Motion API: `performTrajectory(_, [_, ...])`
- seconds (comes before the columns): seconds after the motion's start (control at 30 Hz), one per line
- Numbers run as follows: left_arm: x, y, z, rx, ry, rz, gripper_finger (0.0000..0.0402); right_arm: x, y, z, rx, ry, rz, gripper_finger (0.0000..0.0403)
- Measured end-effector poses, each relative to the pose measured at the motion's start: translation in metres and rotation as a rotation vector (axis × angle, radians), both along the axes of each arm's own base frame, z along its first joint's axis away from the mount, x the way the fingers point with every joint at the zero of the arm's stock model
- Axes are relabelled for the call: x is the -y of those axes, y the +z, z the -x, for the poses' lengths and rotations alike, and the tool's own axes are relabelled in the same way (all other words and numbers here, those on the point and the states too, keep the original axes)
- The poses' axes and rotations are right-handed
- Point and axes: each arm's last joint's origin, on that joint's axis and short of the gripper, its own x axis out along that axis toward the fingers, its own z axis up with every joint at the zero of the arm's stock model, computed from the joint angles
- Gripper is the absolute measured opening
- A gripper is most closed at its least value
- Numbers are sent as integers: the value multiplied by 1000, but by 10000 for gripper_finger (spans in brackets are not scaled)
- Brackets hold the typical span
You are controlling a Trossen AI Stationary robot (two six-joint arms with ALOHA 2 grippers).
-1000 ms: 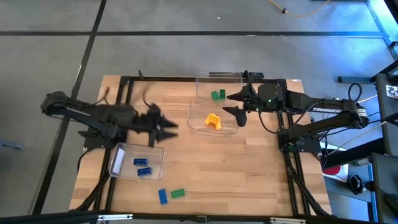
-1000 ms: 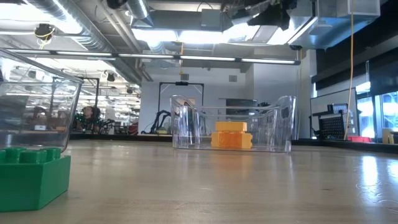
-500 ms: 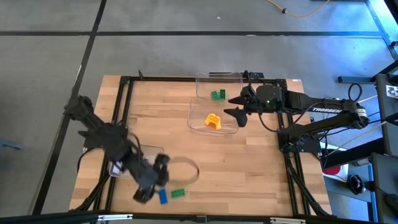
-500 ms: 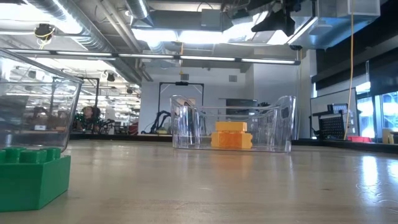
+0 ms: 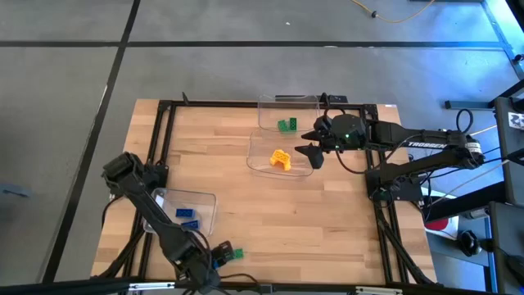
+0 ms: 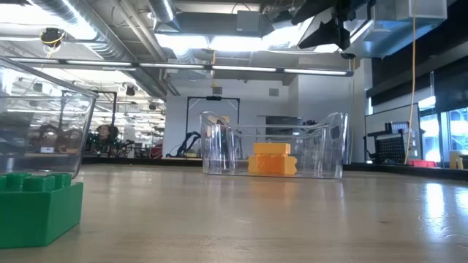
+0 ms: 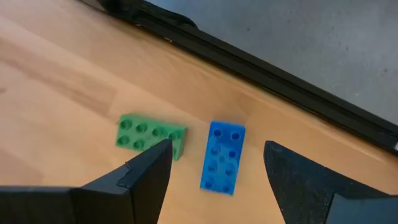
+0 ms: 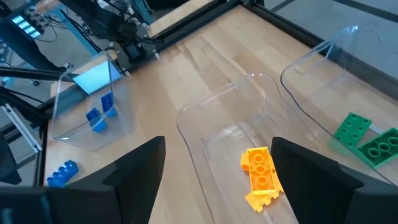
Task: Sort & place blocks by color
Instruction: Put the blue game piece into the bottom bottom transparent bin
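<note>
- Your left hand point(image 7: 214, 163) hovers with its fingers spread and empty, straddling the loose blue block point(image 7: 222, 156) near the front edge of the surface point(image 5: 327, 213).
- That blue block point(image 5: 216, 258) lies flat, studs up; in the left wrist view its long axis runs roughly along the hand's reach, between the two fingers, so they look set to close across its narrow width.
- Just beside the blue block, not quite touching it, lies a loose green block point(image 7: 151, 134), also studs up, its long axis roughly crosswise to the blue one's.
- Well back from the blue block, one clear bin point(image 5: 168, 221) holds two blue blocks point(image 5: 187, 218).
- Far across from it, a second bin point(image 5: 262, 157) holds the yellow-orange blocks point(image 5: 281, 160); their number is hard to tell. A third bin point(image 5: 266, 111) holds two green blocks point(image 5: 286, 124).
- Your right hand point(image 5: 306, 139) waits over those far bins, fingers apart, carrying nothing.
- You look mostly done: I judge one blue and one green remain.
</note>
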Motion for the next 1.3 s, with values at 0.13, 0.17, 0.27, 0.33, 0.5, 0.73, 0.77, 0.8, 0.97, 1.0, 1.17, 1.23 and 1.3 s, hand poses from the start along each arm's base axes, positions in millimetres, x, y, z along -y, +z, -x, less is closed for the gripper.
performTrajectory(0.13, [8, -23, -7, -21, -6, -20, 245, 0, -6, -4, -34, 1, -2, 294])
performTrajectory(0.17, [10, -28, -8, -30, -9, -29, 245, 1, -7, -5, -42, 1, -3, 294])
performTrajectory(0.27, [11, -41, -10, -60, -16, -63, 245, 1, -11, -9, -61, 1, -5, 294])
performTrajectory(0.33, [12, -47, -11, -71, -14, -85, 245, 1, -13, -11, -73, 1, -5, 294])
performTrajectory(0.5, [12, -57, -11, -84, -17, -112, 245, 1, -18, -14, -93, 3, -6, 294])
performTrajectory(0.73, [8, -68, -7, -113, -28, -116, 245, 1, -18, -14, -100, 4, -5, 294])
performTrajectory(0.77, [7, -69, -6, -116, -34, -117, 245, 1, -18, -14, -100, 4, -4, 294])
performTrajectory(0.8, [6, -71, -6, -117, -42, -119, 245, 1, -18, -14, -100, 4, -4, 294])
performTrajectory(0.97, [2, -80, -8, -105, -38, -101, 244, 1, -18, -14, -101, 4, -4, 294])
performTrajectory(1.0, [1, -82, -8, -106, -37, -101, 243, 1, -18, -14, -101, 5, -3, 294])
performTrajectory(1.17, [-5, -86, -11, -110, -25, -90, 222, 1, -18, -14, -101, 5, -3, 294])
performTrajectory(1.23, [-6, -86, -12, -113, -22, -87, 207, 1, -18, -14, -101, 5, -3, 294])
performTrajectory(1.3, [-6, -86, -13, -113, -19, -85, 186, 1, -19, -14, -103, 5, -3, 294])
